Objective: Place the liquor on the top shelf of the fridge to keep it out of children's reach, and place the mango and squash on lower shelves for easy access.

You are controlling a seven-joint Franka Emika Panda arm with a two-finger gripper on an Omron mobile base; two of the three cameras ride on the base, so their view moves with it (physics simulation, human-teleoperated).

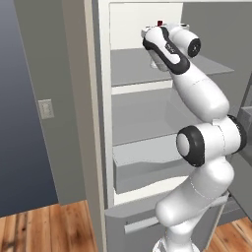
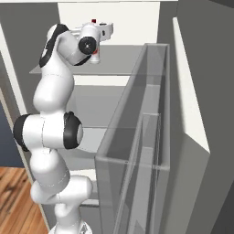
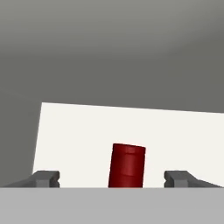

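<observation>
Red-capped liquor (image 3: 127,165) sits on the fridge (image 1: 98,123) top shelf (image 1: 133,66), fingers (image 3: 46,178) spread clear either side; mango, squash judged still to do.

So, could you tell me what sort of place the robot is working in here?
Most likely a home kitchen, in a rendered scene. An open fridge with white inner walls and flat grey shelves fills the base views, a red-capped liquor bottle stands on its top shelf, and wood flooring runs alongside.
</observation>
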